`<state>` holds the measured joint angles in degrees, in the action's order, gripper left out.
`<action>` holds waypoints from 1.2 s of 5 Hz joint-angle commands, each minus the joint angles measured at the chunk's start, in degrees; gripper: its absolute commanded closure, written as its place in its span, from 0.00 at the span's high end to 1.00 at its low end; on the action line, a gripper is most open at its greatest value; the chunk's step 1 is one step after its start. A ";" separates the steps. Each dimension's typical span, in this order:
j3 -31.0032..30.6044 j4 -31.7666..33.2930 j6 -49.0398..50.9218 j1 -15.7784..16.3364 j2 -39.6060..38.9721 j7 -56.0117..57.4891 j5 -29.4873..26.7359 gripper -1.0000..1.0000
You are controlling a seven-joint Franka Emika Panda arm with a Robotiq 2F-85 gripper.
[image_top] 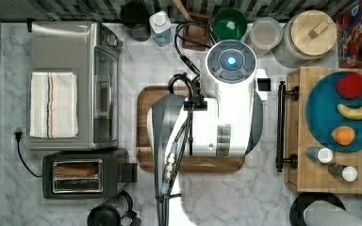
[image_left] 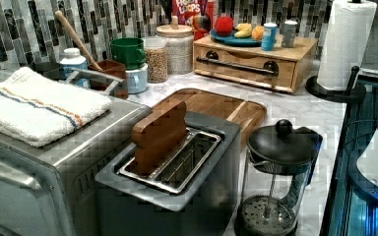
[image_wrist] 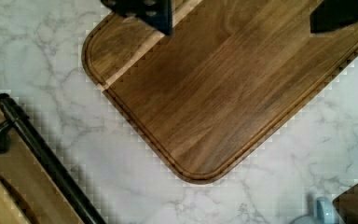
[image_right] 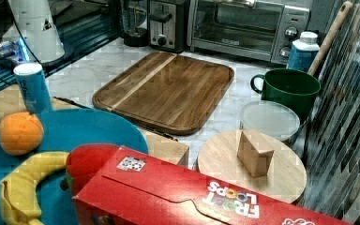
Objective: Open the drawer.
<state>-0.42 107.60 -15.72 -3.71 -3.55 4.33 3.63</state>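
The drawer [image_left: 246, 63] is a light wooden box against the back wall in the left view, its front flush with the case. Its long black bar handle [image_left: 236, 66] runs across that front. In the top view the drawer [image_top: 294, 136] lies at the top view's right, and the handle [image_top: 280, 125] faces my white arm [image_top: 217, 113], which hovers over the brown cutting board [image_top: 143, 141]. In the wrist view my gripper [image_wrist: 240, 14] is open, with dark fingers [image_wrist: 142, 11] wide apart above the cutting board [image_wrist: 214, 102] and nothing between them. The handle [image_wrist: 42, 158] is off to one side, apart from the fingers.
A blue plate [image_top: 320, 117] of fruit and two shakers sit on top of the drawer box. A toaster oven [image_top: 75, 47] and a toaster [image_top: 78, 176] stand at the top view's left. Jars, a green mug [image_top: 229, 23] and a cereal box line the back. A paper towel roll [image_left: 344, 44] stands near the drawer, and a French press [image_left: 280, 147] beside the toaster.
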 commanded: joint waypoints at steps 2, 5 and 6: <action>0.48 10.36 -8.27 -5.91 5.28 33.17 4.23 1.00; 4.23 13.01 -15.33 -7.22 4.16 45.26 7.48 1.00; 3.83 13.36 -19.16 -8.76 2.51 47.20 8.44 1.00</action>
<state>4.82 121.19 -32.98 -13.27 -0.27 45.97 11.75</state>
